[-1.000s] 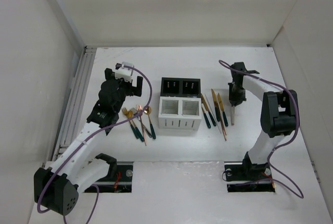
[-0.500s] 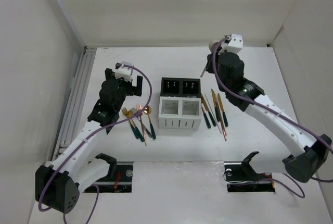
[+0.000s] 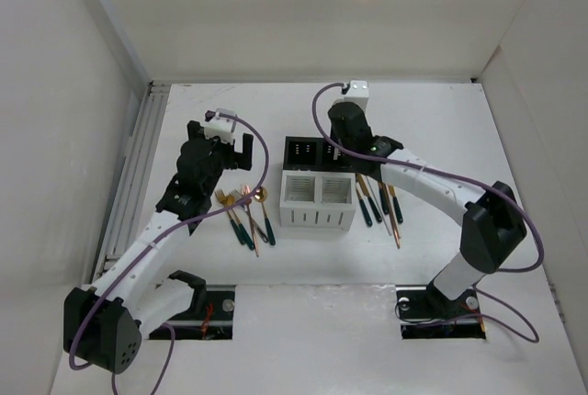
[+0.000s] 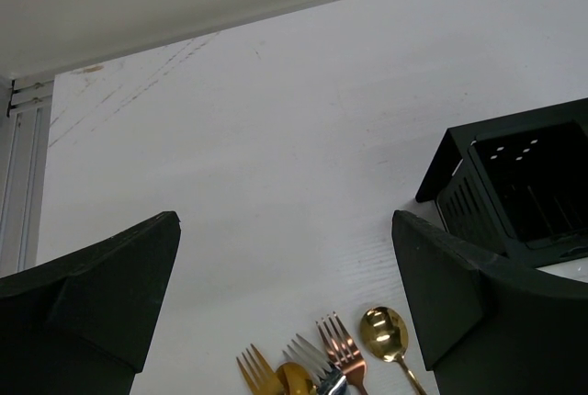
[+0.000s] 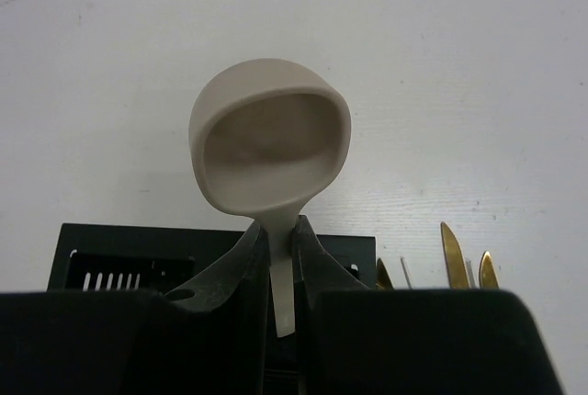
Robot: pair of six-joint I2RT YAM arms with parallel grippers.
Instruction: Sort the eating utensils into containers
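My right gripper (image 5: 276, 234) is shut on the neck of the small cream spoon (image 5: 271, 152), whose bowl stands up in front of the wrist camera. In the top view this gripper (image 3: 344, 147) hangs over the right black bin of the containers (image 3: 287, 152); the black rim (image 5: 119, 239) shows just below the spoon. Two white slotted bins (image 3: 317, 216) adjoin at the front. Gold and copper forks and spoons with teal handles (image 3: 245, 214) lie left of the bins. My left gripper (image 3: 230, 149) is open just behind them, with nothing between its fingers; a copper fork (image 4: 344, 354) and gold spoon (image 4: 384, 332) lie below it.
Knives and chopsticks (image 3: 381, 200) lie to the right of the bins, under my right forearm; gold knife tips (image 5: 451, 253) show in the right wrist view. White walls enclose the table on three sides, with a rail (image 3: 138, 165) along the left edge.
My right arm has swung from the right of the table leftward to above the black bins, carrying the cream spoon. The left arm has stayed still.
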